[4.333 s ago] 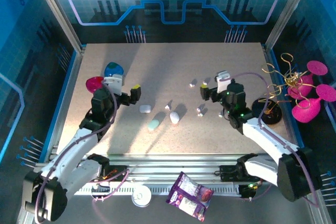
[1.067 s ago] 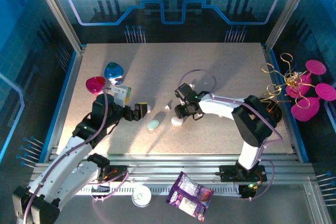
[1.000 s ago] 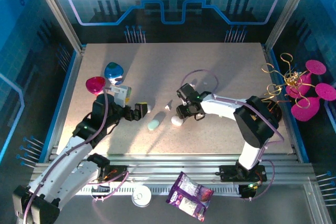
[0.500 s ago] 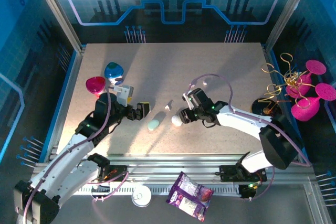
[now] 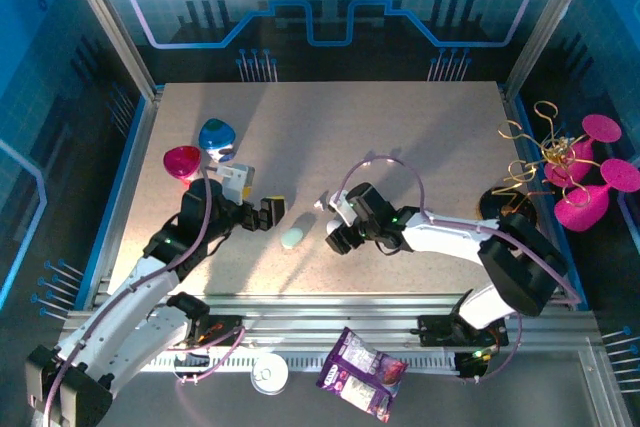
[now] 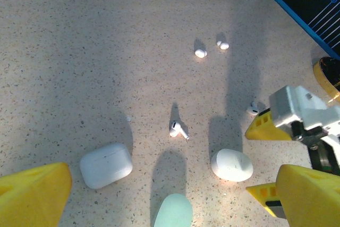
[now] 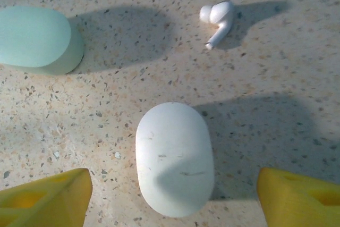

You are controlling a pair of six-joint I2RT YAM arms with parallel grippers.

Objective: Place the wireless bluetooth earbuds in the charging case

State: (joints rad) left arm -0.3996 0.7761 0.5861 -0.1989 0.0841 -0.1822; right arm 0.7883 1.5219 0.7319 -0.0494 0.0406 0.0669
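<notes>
Both of my grippers are open. From above, my left gripper (image 5: 271, 211) sits over the left part of the counter (image 5: 400, 127), its yellow fingers apart and holding nothing. My right gripper (image 5: 337, 237) reaches across to the middle, low over the counter, and the mint case (image 5: 293, 238) lies just beside it on its left. A blue thing (image 5: 216, 135) and a pink thing (image 5: 181, 161) sit close together near the left edge. From my left wrist, my two yellow fingers show at the bottom corners, far apart, with nothing between them. Just ahead lie the boxy white case (image 6: 106, 165) on the left, the mint case nearest me in the middle and the oval white case (image 6: 232, 165) on the right, none touching. One earbud (image 6: 178, 129) lies on its side just past them. Two more earbuds (image 6: 201, 53) lie close together farther off, and a fourth lies right by my right gripper. All of them are out on the counter, and the cases look shut. From my right wrist, my yellow fingers sit at the bottom corners, and the oval white case lies between them with bare counter on each side, so I am not squeezing it. The mint case lies up on the left, and one earbud lies up on the right.
</notes>
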